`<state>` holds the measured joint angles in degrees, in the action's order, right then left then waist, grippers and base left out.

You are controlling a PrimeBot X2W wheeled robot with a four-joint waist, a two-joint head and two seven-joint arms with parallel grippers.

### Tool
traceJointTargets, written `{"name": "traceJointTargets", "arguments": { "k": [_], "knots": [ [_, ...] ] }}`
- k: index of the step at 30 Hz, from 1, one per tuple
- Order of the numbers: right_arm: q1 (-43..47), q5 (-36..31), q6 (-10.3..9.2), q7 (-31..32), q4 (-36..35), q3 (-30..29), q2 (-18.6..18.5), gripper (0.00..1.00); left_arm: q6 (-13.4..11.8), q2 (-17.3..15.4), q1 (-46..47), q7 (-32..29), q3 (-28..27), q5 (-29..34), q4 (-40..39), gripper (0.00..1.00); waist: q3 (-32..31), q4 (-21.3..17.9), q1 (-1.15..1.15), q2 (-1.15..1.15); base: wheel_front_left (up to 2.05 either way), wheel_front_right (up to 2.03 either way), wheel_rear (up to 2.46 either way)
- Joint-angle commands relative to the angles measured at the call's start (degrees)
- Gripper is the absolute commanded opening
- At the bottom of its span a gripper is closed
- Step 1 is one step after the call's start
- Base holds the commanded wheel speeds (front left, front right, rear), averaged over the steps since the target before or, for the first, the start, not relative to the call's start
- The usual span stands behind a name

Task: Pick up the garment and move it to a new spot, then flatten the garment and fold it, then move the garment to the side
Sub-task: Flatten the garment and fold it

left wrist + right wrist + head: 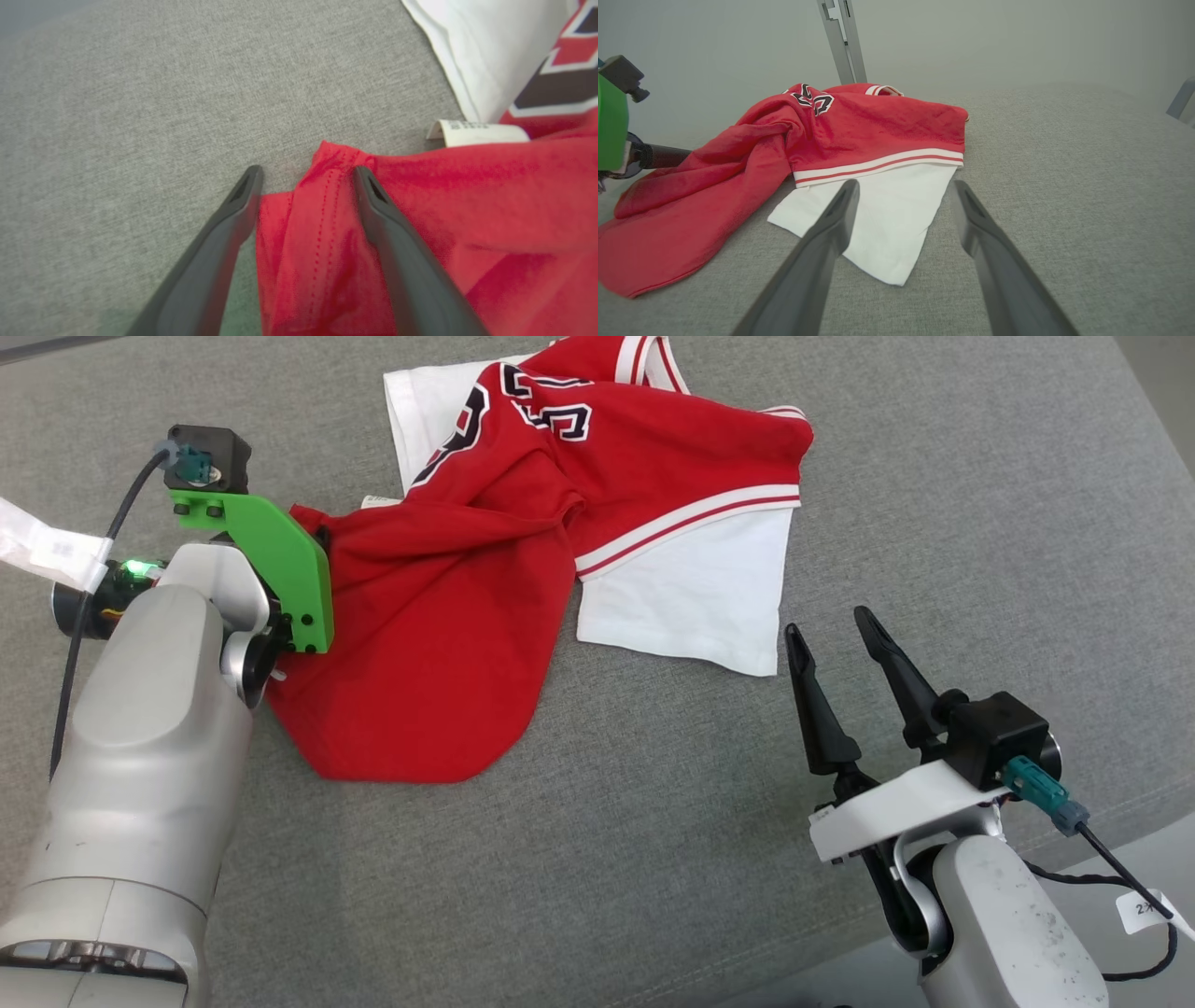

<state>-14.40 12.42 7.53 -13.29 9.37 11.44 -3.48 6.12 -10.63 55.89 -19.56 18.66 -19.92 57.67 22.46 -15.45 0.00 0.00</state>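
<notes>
Hovering at the near right of the grey table, the right gripper has its jaws wide apart and empty; they point away toward the white sleeve of the garment, near it but not touching; in the right wrist view that sleeve's nearest corner lies just ahead, between the two fingers. Further left, the left gripper is down at the garment's left edge, where the arm's green bracket stands over it in the head view; the left wrist view has the jaws apart and straddling a stitched red hem corner, one finger over bare table and the other over red cloth; whether the tips touch the fabric I cannot tell. The garment is a red jersey with white sleeves and dark numerals; it lies crumpled from the table's left-centre to its far part, its red body bunched toward the left arm; a small care label pokes out beyond the hem, and a second white sleeve lies at the far side.

By my reading the first step, the pick-up, is in hand; nothing is gripped yet. The next move calls for the left jaws to close on the hem corner, low enough to catch the fold rather than skim it; the right gripper would need to go forward and down to take the sleeve or striped trim, so that both arms lift together.
</notes>
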Motion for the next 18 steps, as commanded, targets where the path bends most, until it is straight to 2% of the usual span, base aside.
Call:
{"name": "traceJointTargets", "arguments": {
  "k": [1, 2, 3, 4, 11, 15, 18],
  "knots": [
    [-0.38, -0.16, -0.08, -0.34, 0.27, 0.0, 0.12, 1.0, 0.59, 0.09, -0.98, -0.33, 1.02, 0.77, 1.0, 0.56, -0.24, 0.17, 0.0, 0.0, 0.0, 0.0, 0.0],
    [-0.45, 0.05, -0.08, -0.37, 0.31, 0.13, 0.12, 1.0, 0.79, 0.15, -1.09, -0.27, 1.87, 1.05, 0.96, 0.31, -0.34, 0.15, 0.0, 0.0, 0.0, 0.0, 0.0],
    [-0.53, 0.17, -0.08, -0.38, 0.36, 0.28, 0.11, 1.0, 0.96, 0.14, -1.32, -0.36, 2.46, 0.99, 1.08, 0.11, -0.41, 0.08, 0.0, 0.0, 0.0, 0.0, 0.0],
    [-0.67, 0.27, -0.08, -0.39, 0.41, 0.48, 0.1, 1.0, 1.08, -0.04, -1.58, -0.5, 3.29, 1.09, 1.22, 0.0, -0.46, -0.08, 0.0, 0.0, 0.0, 0.0, 0.0],
    [-0.74, 0.8, -0.08, -0.51, -0.1, -0.1, -0.18, 1.0, 1.31, -2.04, 0.17, 1.93, 6.43, 0.98, 0.88, 0.0, 0.26, -1.27, 0.0, 0.0, 0.0, 0.0, 0.0],
    [-0.22, 0.52, -0.08, -0.52, -0.18, -1.42, -0.23, 1.0, 0.8, -2.71, 2.12, 8.45, 5.49, 0.34, -1.19, 0.0, 0.23, -0.55, 0.0, 0.0, 0.0, 0.0, 0.0],
    [0.19, 0.18, -0.08, -0.55, -0.5, -2.37, -0.14, 1.0, 0.79, -2.55, 2.12, 15.71, 4.7, 0.14, -3.65, 0.0, -0.74, 0.63, 0.0, 0.0, 0.0, 0.0, 0.0]
  ]
}}
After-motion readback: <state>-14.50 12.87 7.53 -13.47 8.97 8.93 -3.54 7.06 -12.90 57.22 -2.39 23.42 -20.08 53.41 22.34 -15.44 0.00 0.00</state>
